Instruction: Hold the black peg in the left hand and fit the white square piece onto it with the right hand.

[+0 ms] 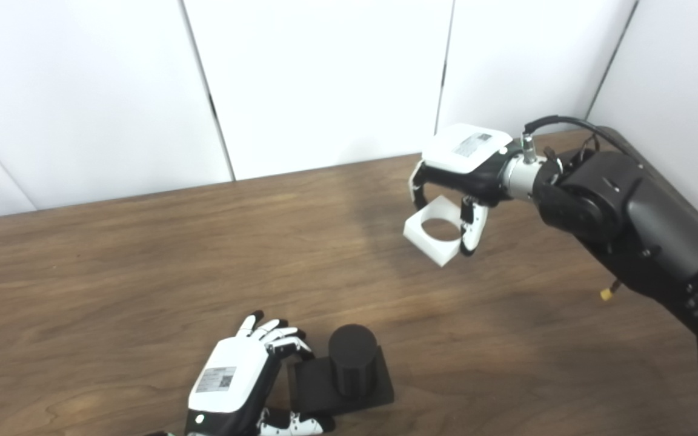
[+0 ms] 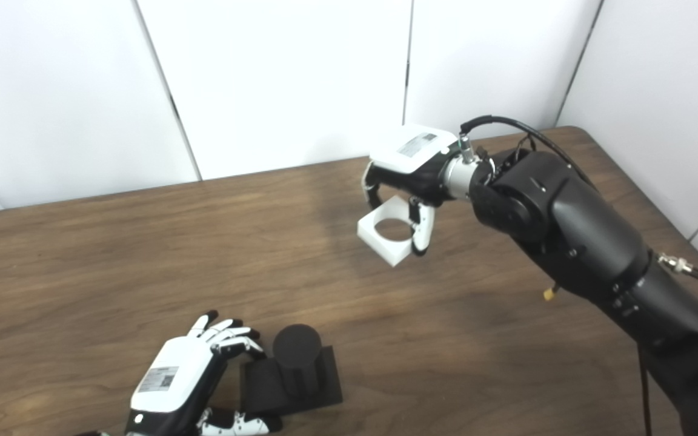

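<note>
The black peg (image 1: 352, 357) is a short upright cylinder on a flat black square base (image 1: 379, 387), standing on the table (image 1: 143, 272) near the front edge. My left hand (image 1: 234, 381) is at the base's left end, with its fingers (image 1: 291, 346) on the back left corner and the thumb along the front edge, gripping the base. My right hand (image 1: 464, 160) is shut on the white square piece (image 1: 437, 233), which has a round hole, and holds it tilted above the table, far back and to the right of the peg.
The brown wooden table's right edge (image 2: 640, 181) and back edge run along white wall panels (image 2: 264, 79). My black right forearm (image 2: 573, 242) reaches in over the table's right side, with a cable along it.
</note>
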